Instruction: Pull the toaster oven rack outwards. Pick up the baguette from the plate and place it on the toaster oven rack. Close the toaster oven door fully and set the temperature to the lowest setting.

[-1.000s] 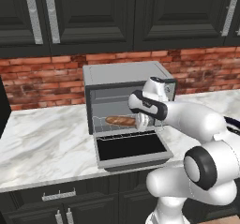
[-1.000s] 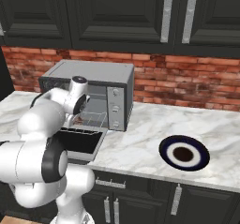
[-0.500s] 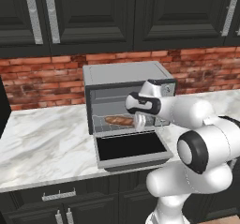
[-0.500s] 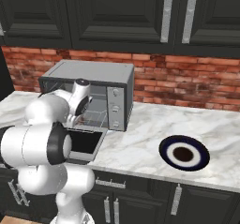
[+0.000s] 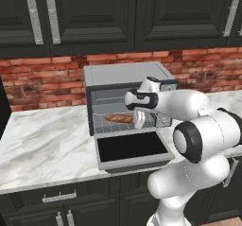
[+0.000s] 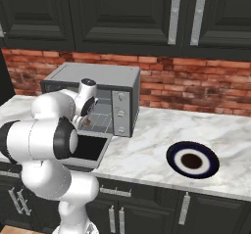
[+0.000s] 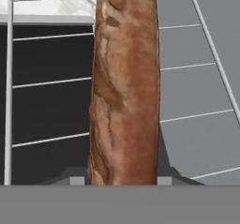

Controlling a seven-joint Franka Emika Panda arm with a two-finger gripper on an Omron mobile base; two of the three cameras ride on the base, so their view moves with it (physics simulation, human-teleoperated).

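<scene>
The silver-grey toaster oven (image 5: 124, 73) stands on the counter with its door (image 5: 132, 147) dropped flat and open. Inside, the baguette (image 5: 119, 118) lies along the wire rack (image 5: 105, 124), low over its bars or on them; I cannot tell which. My gripper (image 5: 138, 119) reaches into the cavity from the right and is shut on the loaf's right end. In the hand view the baguette (image 7: 124, 87) runs straight up the middle over the rack (image 7: 47, 82). The plate (image 6: 192, 160), bare, sits on the counter to the oven's right.
The oven's knob panel (image 6: 120, 112) faces front on its right side. A brick wall and dark upper cabinets close the back. Marble counter (image 5: 42, 140) stretches to the left of the oven, and more between oven and plate.
The hand has slid a little left and deeper into the oven, carrying the baguette with it. The elbow has risen.
</scene>
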